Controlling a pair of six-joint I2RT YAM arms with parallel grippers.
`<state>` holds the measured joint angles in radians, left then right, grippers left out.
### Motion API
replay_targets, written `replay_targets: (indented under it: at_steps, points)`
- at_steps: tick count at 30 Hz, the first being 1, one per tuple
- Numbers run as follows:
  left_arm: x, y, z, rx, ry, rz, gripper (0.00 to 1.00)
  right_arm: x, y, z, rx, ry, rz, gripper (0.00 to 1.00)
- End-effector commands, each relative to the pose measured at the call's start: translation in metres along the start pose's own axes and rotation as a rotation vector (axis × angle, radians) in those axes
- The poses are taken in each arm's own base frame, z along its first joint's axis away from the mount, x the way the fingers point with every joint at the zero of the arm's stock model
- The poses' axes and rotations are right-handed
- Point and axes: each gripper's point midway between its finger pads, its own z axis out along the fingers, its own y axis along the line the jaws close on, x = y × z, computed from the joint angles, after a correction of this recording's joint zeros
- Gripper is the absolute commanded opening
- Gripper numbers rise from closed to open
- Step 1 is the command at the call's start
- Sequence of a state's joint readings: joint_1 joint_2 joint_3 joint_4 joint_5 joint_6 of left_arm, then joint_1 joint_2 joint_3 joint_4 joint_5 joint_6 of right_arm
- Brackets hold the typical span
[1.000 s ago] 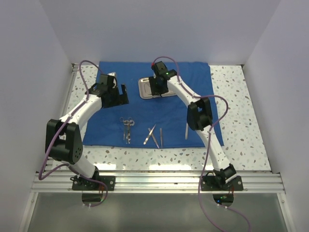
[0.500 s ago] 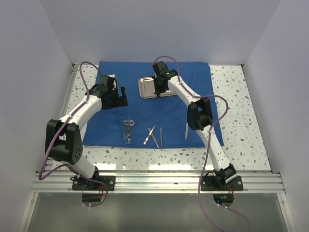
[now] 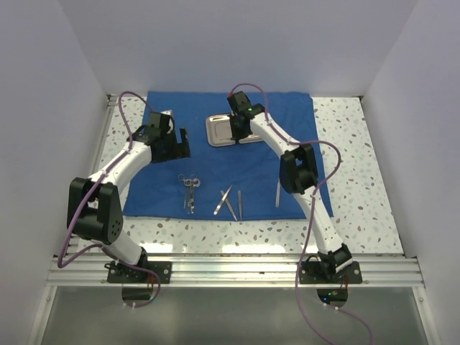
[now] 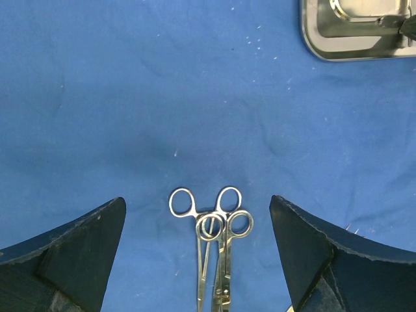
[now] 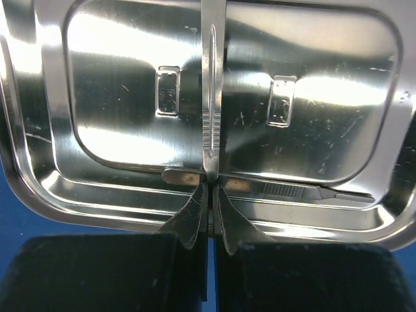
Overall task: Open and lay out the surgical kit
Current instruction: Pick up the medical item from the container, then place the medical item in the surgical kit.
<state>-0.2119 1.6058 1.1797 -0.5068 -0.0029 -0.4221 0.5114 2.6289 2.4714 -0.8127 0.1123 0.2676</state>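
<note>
one slim instrument (image 5: 210, 117) pinched by right gripper (image 5: 208, 195), over steel tray (image 5: 39, 182)

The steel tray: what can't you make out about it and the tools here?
- Top view: right gripper covers the middle of the tray.
- Right wrist view: the gripped thin instrument runs off the top edge.
- Left wrist view: forceps tips cut off by the bottom edge.
</note>
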Motion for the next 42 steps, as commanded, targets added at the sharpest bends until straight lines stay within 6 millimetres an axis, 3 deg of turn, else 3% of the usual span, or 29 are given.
replay_targets:
  at_steps: [1, 3, 4, 6, 7, 9, 10, 11, 13, 14, 16, 17, 19, 20, 22, 23, 24, 26, 28, 31, 33, 38, 42]
  points:
    - [-0.017, -0.009, -0.004, 0.050, -0.060, 0.026, 0.96, -0.065, -0.002, -0.078, 0.011, -0.185, 0.028, 0.00]
    - [-0.018, -0.012, -0.003, 0.065, -0.066, 0.022, 0.96, -0.080, -0.003, -0.096, 0.008, -0.237, 0.038, 0.00]
    - [-0.019, -0.013, -0.003, 0.072, -0.071, 0.021, 0.96, -0.092, -0.005, -0.117, 0.012, -0.280, 0.046, 0.00]
    - [-0.019, -0.015, -0.002, 0.084, -0.076, 0.022, 0.96, -0.101, -0.008, -0.134, 0.020, -0.320, 0.054, 0.00]
    - [-0.019, -0.016, -0.001, 0.086, -0.077, 0.020, 0.96, -0.110, -0.010, -0.154, 0.019, -0.357, 0.060, 0.00]
    - [-0.020, -0.018, 0.000, 0.099, -0.084, 0.024, 0.96, -0.110, -0.016, -0.167, 0.042, -0.370, 0.061, 0.00]
    - [-0.020, -0.018, 0.000, 0.103, -0.084, 0.026, 0.96, -0.112, -0.019, -0.185, 0.046, -0.387, 0.067, 0.00]
    - [-0.021, -0.020, 0.001, 0.111, -0.088, 0.031, 0.96, -0.105, -0.024, -0.187, 0.066, -0.364, 0.067, 0.00]
    - [-0.020, -0.021, 0.003, 0.118, -0.085, 0.035, 0.96, -0.084, -0.031, -0.196, 0.088, -0.308, 0.075, 0.00]
    - [-0.020, -0.022, 0.005, 0.123, -0.085, 0.033, 0.96, -0.061, -0.039, -0.203, 0.104, -0.258, 0.076, 0.00]
    - [-0.017, -0.023, 0.009, 0.134, -0.076, 0.031, 0.96, -0.035, -0.048, -0.215, 0.122, -0.236, 0.113, 0.00]
    - [-0.016, -0.026, 0.011, 0.150, -0.071, 0.021, 0.96, 0.000, -0.058, -0.226, 0.136, -0.195, 0.124, 0.00]
    - [-0.011, -0.030, 0.017, 0.171, -0.045, 0.010, 0.96, 0.033, -0.064, -0.233, 0.141, -0.170, 0.184, 0.00]
    - [-0.011, -0.031, 0.019, 0.178, -0.040, 0.005, 0.96, 0.069, -0.072, -0.240, 0.154, -0.122, 0.196, 0.00]
    - [-0.007, -0.035, 0.026, 0.195, -0.016, -0.006, 0.96, 0.102, -0.076, -0.247, 0.166, -0.087, 0.252, 0.00]
    - [-0.010, -0.038, 0.027, 0.205, -0.015, -0.008, 0.95, 0.134, -0.079, -0.241, 0.186, -0.032, 0.248, 0.00]
    - [-0.006, -0.039, 0.033, 0.208, 0.005, -0.011, 0.94, 0.142, -0.080, -0.252, 0.185, -0.053, 0.286, 0.00]
    - [-0.008, -0.047, 0.035, 0.224, 0.012, -0.003, 0.93, 0.174, -0.088, -0.245, 0.216, -0.007, 0.301, 0.00]
    - [-0.004, -0.050, 0.042, 0.221, 0.037, 0.002, 0.93, 0.184, -0.089, -0.246, 0.214, -0.011, 0.337, 0.00]
    - [-0.014, -0.064, 0.041, 0.220, 0.023, 0.035, 0.92, 0.202, -0.090, -0.234, 0.214, 0.016, 0.344, 0.00]
    - [-0.019, -0.068, 0.039, 0.216, 0.012, 0.047, 0.92, 0.203, -0.088, -0.226, 0.201, 0.014, 0.346, 0.00]
    - [-0.050, -0.071, 0.031, 0.173, -0.068, 0.061, 0.93, 0.221, -0.078, -0.194, 0.151, 0.056, 0.327, 0.00]
    - [-0.074, -0.075, 0.026, 0.140, -0.096, 0.060, 0.93, 0.232, -0.078, -0.182, 0.144, 0.071, 0.311, 0.00]
